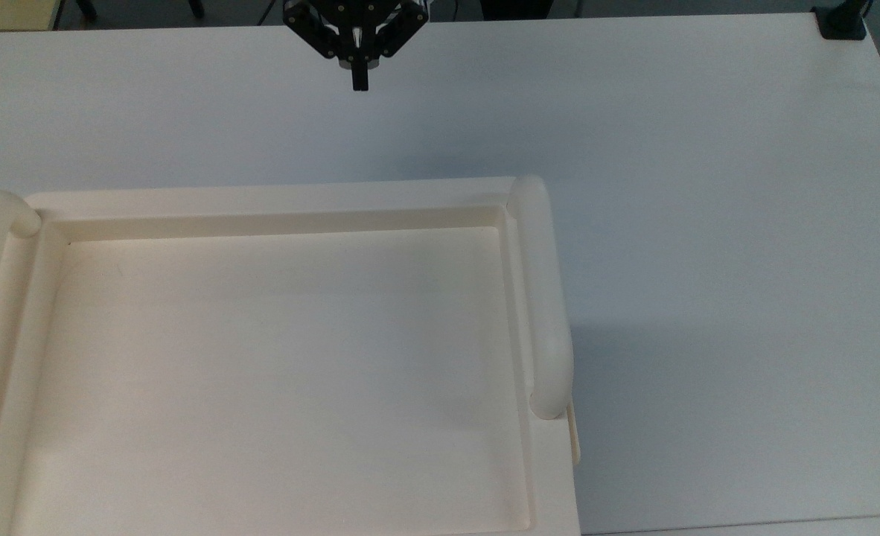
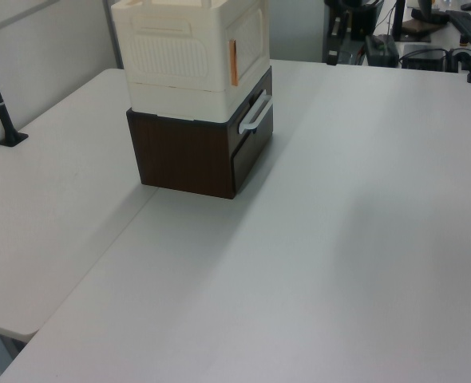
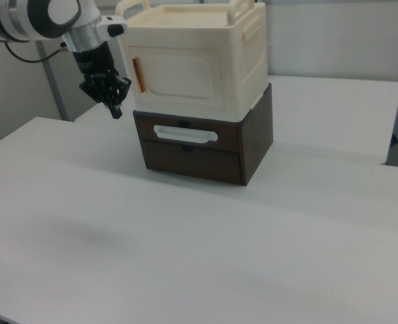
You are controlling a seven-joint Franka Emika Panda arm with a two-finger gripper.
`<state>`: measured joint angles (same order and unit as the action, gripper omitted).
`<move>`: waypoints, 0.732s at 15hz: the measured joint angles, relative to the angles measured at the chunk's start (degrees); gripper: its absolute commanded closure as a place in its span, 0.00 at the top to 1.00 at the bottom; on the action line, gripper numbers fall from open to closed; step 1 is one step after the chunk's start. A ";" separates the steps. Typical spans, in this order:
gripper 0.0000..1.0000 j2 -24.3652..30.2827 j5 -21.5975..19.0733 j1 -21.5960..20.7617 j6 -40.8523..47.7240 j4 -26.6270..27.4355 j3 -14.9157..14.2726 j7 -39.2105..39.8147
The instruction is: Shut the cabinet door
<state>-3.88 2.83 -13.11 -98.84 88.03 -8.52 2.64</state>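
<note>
I am seeing the gripper [image 1: 360,83] hanging at the far edge of the white table [image 1: 708,223] in the top view, its two fingers pressed together into one dark tip with nothing between them, well apart from the cream cabinet [image 1: 276,357] whose tray-like top is lying toward the near left corner. In the left view I am looking at the cabinet sitting on a dark brown drawer unit [image 2: 191,155] near the table's far left side; the cabinet door [image 2: 250,38] is facing the left view's right and lying flush with the body. In the right view the gripper [image 3: 115,111] is hovering just beside the cabinet's left edge, fingers together, while the cabinet door [image 3: 185,79] is sitting shut on the front, above the drawer handle [image 3: 185,133].
</note>
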 measured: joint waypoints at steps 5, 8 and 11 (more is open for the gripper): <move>0.99 3.56 0.10 0.33 5.81 1.82 0.97 0.09; 1.00 3.84 0.19 2.15 5.97 2.51 0.88 0.09; 1.00 3.81 0.20 3.90 5.98 2.96 0.85 0.10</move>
<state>-0.07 3.03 -9.21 -92.86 90.99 -7.66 2.73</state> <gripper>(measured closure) 0.079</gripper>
